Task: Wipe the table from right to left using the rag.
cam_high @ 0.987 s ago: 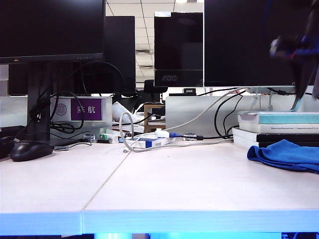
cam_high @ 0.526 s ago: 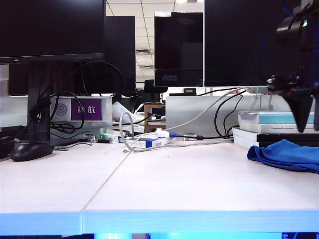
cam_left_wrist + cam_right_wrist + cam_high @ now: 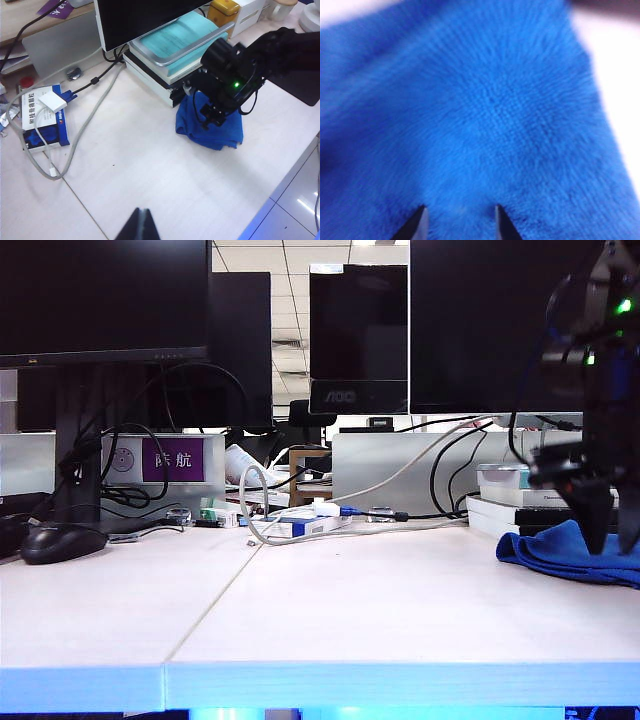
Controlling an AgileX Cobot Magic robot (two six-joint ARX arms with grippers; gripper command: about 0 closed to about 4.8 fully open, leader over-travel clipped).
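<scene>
The blue rag (image 3: 556, 551) lies bunched on the white table (image 3: 350, 610) at the far right, in front of a stack of books. My right gripper (image 3: 612, 538) points down onto the rag, open, its fingertips at the cloth. In the right wrist view the rag (image 3: 485, 110) fills the picture and the right gripper (image 3: 460, 214) has cloth between its spread tips. From the left wrist view I see the rag (image 3: 215, 135), the right gripper (image 3: 214, 116) over it, and my left gripper (image 3: 141, 214) shut and empty above the bare table (image 3: 150, 165).
A stack of books (image 3: 540, 502) under a monitor stands right behind the rag. Cables and a blue-and-white box (image 3: 300, 525) lie mid-table at the back. A black mouse (image 3: 62, 541) sits far left. A seam (image 3: 215, 600) splits the table.
My right arm has come down from high in front of the monitor onto the rag, jaws still open. The rag and the left arm have not moved.
</scene>
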